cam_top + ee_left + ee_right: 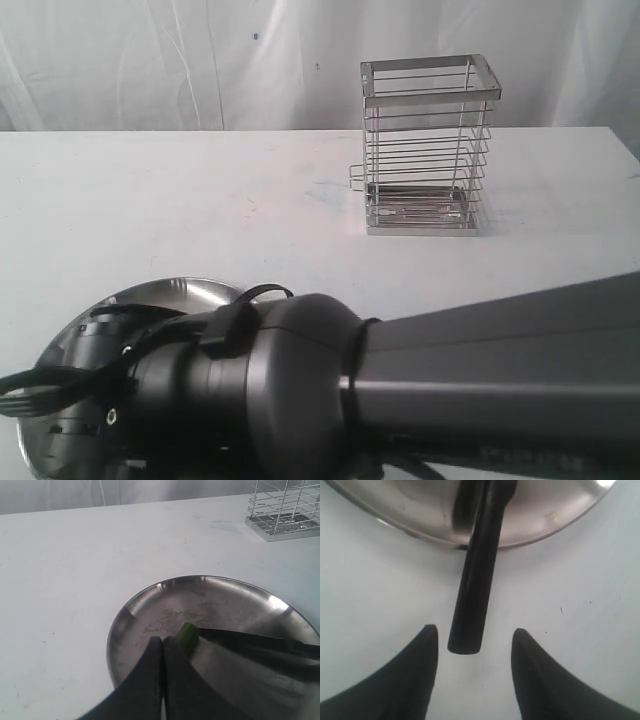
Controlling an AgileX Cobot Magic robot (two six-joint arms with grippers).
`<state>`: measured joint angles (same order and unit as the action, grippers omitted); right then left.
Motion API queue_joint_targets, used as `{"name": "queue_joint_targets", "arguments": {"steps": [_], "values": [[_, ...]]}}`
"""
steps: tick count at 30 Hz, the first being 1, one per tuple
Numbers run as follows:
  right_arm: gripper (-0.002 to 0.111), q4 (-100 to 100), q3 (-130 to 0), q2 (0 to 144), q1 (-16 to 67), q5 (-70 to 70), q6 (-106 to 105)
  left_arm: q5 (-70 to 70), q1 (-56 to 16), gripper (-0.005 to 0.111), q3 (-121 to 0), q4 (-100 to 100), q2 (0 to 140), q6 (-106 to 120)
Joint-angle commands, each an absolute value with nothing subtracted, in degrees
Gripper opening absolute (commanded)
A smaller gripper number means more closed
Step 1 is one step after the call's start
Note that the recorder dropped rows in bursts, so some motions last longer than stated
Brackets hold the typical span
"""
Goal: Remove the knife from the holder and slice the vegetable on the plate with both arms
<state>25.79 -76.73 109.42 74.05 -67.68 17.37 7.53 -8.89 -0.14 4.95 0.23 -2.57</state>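
On the round stainless-steel plate point(125, 615), the closed left hand point(162, 641) rested against the small dark green vegetable point(188, 636), seemingly steadying it, while the open right hand point(475, 629) straddled the slim black knife point(476, 590) without gripping it.

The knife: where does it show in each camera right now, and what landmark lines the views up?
Exterior view: not visible; an arm covers most of the plate.
Left wrist view: the knife lies on the plate, tip at the vegetable.
Right wrist view: its handle lies between the open right gripper jaws, untouched.
Shared landmark: the plate.
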Motion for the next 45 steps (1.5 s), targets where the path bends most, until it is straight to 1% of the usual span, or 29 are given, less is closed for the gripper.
{"name": "queue_joint_targets", "arguments": {"steps": [1,2,16,27,30,34,37,39,45], "values": [[0.056,26.07,-76.43,111.66,73.1,-66.99,15.41,7.55,-9.25,0.0,0.0,5.45,0.0,-2.65],[0.058,26.07,-76.43,112.27,73.1,-66.83,15.41,7.55,-9.25,0.0,0.0,5.45,0.0,-2.65],[0.058,28.22,-76.43,116.74,70.28,-66.12,15.21,7.55,-9.25,0.0,0.0,5.45,0.0,-2.65],[0.057,28.23,-76.43,118.42,69.96,-64.37,15.21,7.55,-9.25,0.0,0.0,5.45,0.0,-2.65],[0.052,28.13,-76.43,118.69,69.66,-64.73,15.21,7.55,-9.25,0.0,0.0,5.45,0.0,-2.65],[0.039,28.13,-76.53,118.44,69.66,-65.96,15.21,7.55,-9.25,0.0,0.0,5.45,0.0,-2.65],[0.034,28.25,-76.53,117.37,69.66,-65.97,15.21,7.55,-9.25,0.0,0.0,5.45,0.0,-2.65],[0.032,28.25,-76.53,116.56,69.66,-66.09,15.21,7.55,-9.25,0.0,0.0,5.45,0.0,-2.65],[0.032,28.25,-76.53,113.46,69.66,-69.31,15.34,7.55,-9.25,0.0,0.0,5.45,0.0,-2.65]]}}
